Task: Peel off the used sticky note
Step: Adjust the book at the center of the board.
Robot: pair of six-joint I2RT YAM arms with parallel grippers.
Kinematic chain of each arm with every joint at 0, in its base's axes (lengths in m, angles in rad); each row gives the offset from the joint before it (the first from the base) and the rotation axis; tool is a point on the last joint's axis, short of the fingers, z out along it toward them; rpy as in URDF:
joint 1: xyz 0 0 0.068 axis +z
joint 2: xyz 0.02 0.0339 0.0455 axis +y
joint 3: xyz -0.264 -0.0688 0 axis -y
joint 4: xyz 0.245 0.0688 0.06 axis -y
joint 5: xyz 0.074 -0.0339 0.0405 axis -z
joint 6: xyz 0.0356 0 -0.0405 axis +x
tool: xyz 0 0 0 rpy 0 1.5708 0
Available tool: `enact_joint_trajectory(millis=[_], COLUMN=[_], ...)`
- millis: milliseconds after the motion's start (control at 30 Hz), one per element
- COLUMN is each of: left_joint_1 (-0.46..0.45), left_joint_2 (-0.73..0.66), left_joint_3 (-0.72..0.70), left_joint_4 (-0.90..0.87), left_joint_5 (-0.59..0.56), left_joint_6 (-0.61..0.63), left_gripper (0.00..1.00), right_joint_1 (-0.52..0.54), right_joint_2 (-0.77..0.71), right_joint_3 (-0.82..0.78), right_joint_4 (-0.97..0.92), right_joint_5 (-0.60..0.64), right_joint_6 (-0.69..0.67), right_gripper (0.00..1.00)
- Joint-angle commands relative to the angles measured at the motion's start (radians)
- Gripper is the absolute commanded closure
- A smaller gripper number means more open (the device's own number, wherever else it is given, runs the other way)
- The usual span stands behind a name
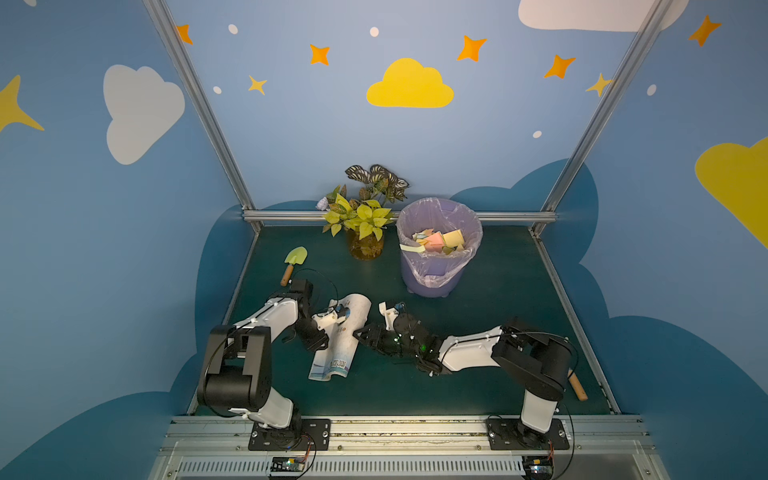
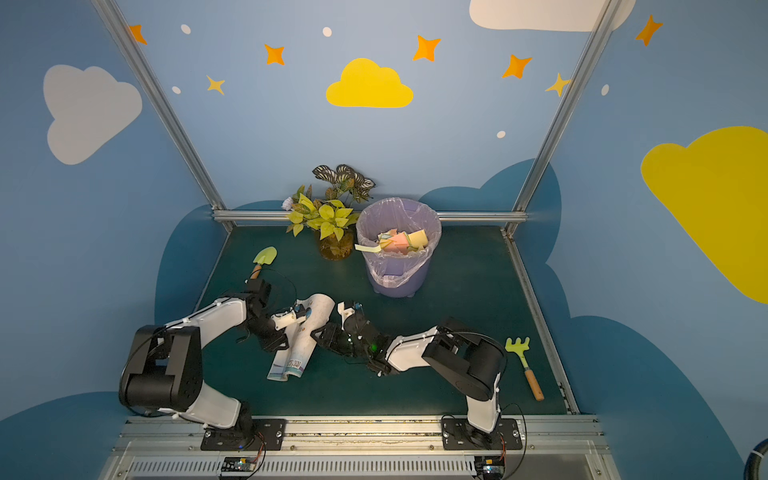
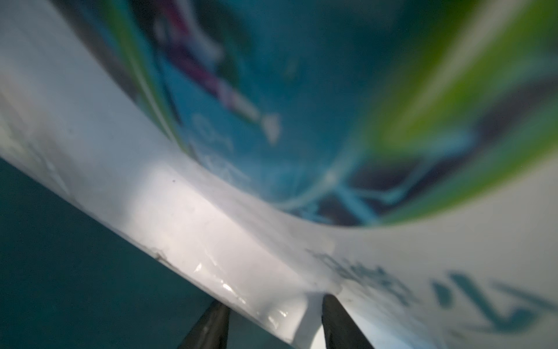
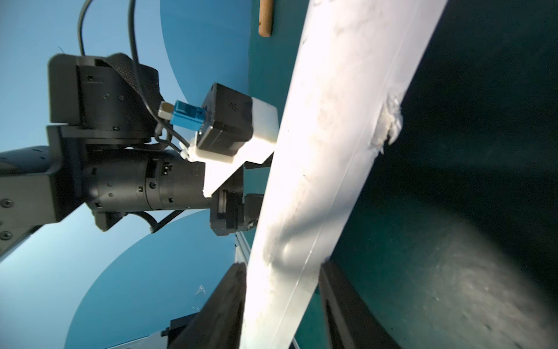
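Though curled, booklet (image 1: 357, 309) between both jaws.

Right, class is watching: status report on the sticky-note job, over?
Left pincer, right pincer: each astride a booklet edge, grip unclear. Booklet bowed upward between them. No sticky note seen on it; discarded notes in bin.

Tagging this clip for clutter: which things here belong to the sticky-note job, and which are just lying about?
In the job: booklet, left gripper, right gripper, purple bin holding discarded notes (probably); no note shows on the booklet.
Lying about: potted plant, trowel, rake.
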Motion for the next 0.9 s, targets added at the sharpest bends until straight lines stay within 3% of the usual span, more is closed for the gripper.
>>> enact_joint_trajectory(millis=[0,200,300,500,667,767,867], left_joint_1=[0.01,0.038,0.05,0.073,0.087,0.09,0.095], left_joint_2=[0.029,0.033,0.045,0.045,0.051,0.047,0.034], left_joint_3=[-0.023,-0.016,-0.015,-0.016,-0.014,-0.014,-0.015], left_joint_4=[-0.024,-0.032,-0.032,-0.035,-0.034,-0.034,-0.036], left_joint_5=[-0.02,-0.001,0.003,0.029,0.038,0.037,0.04], left_joint_6=[0.02,0.029,0.03,0.044,0.052,0.053,0.053], left_gripper=[0.47,0.47,0.47,0.48,0.48,0.48,0.49], right_joint_1=[0.022,0.032,0.044,0.063,0.065,0.067,0.074], right_joint_2=[0.003,0.024,0.044,0.092,0.087,0.06,-0.001], right_joint_3=[0.036,0.04,0.038,0.078,0.051,0.04,0.043], right_joint_4=[0.074,0.149,0.264,0.291,0.292,0.234,0.044], right_joint_5=[-0.02,-0.01,-0.006,0.018,0.072,0.107,0.163], right_joint_6=[-0.02,-0.037,-0.047,-0.058,-0.077,-0.096,-0.135], right_gripper=[0.42,0.33,0.32,0.33,0.42,0.56,0.76])
